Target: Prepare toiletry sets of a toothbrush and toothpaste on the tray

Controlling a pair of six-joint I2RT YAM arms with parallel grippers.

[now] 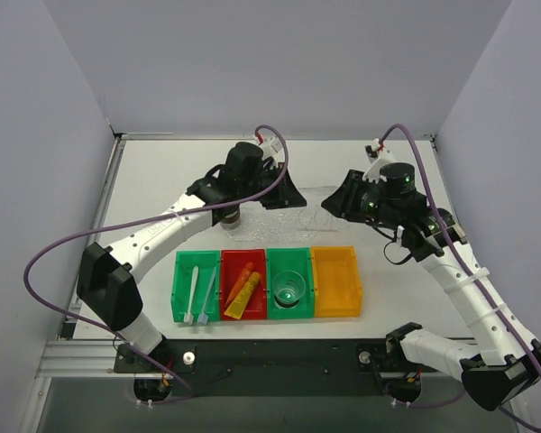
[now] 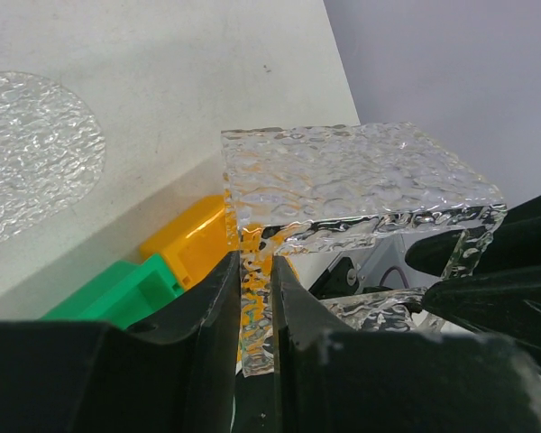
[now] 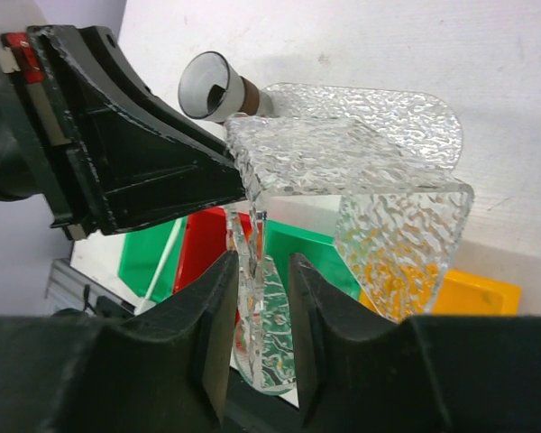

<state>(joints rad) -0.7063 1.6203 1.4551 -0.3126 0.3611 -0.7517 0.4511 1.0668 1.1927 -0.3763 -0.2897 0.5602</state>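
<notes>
Clear bumpy acrylic sits in both grips. Your left gripper (image 2: pixel 252 271) is clamped on one upright leg of a bridge-shaped stand (image 3: pixel 343 153). The right gripper (image 3: pixel 260 266) straddles another leg, but I cannot tell whether it is gripping. The flat tray (image 3: pixel 406 108) lies below at 8 o'clock, its long axis 9-to-3. Toothbrushes (image 1: pixel 192 289) and tubes (image 1: pixel 243 290) lie in their bins at 7 o'clock, nearer the left gripper.

Clear, bumpy-textured glossy plastic tray (image 2: pixel 361 180) (glassy glints), smooth glossy plastic bins (image 1: pixel 335 281), matt white table (image 1: pixel 162 180)
</notes>
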